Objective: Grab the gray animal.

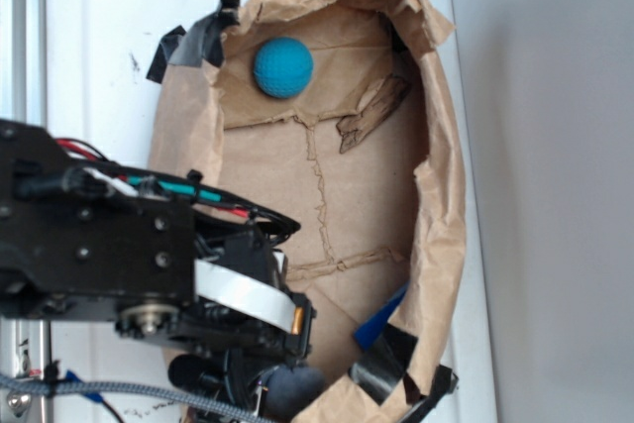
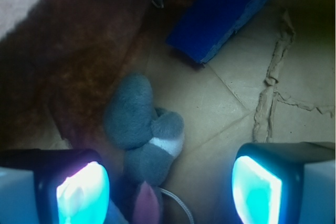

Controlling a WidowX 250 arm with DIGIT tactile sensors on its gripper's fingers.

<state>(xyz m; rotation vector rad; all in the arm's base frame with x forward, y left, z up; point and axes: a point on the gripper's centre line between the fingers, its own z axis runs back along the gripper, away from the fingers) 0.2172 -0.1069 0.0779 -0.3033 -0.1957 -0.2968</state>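
While the arm hangs over the lower end of the brown paper bag (image 1: 436,195), the claw (image 2: 168,187) stands open, its two glowing pads (image 2: 81,195) wide apart at the bottom corners of the wrist view, gripping nothing.

The gray animal (image 2: 144,127) lies on the bag's creased paper floor, between the pads but nearer the left-hand one in the picture. Most of its body sits just ahead of the fingertips; its lower end, with a pinkish patch (image 2: 147,205), reaches down into the gap beside that pad. Cannot tell whether the pad touches it. A white band crosses the plush at mid-body, and a thin pale cord curls out by the pink patch.

Blue block (image 2: 223,14): beyond the animal, toward the top of the wrist view, angled, apart from the toy. In the exterior view only a corner of it shows by the bag's lower rim, next to black tape (image 1: 381,369).

Teal-blue ball (image 1: 283,67): far end of the bag, well apart from the claw.

The bag is laid open on a white bench (image 1: 109,37), with tape at its edges. In the exterior view the arm's black body hides most of the animal.
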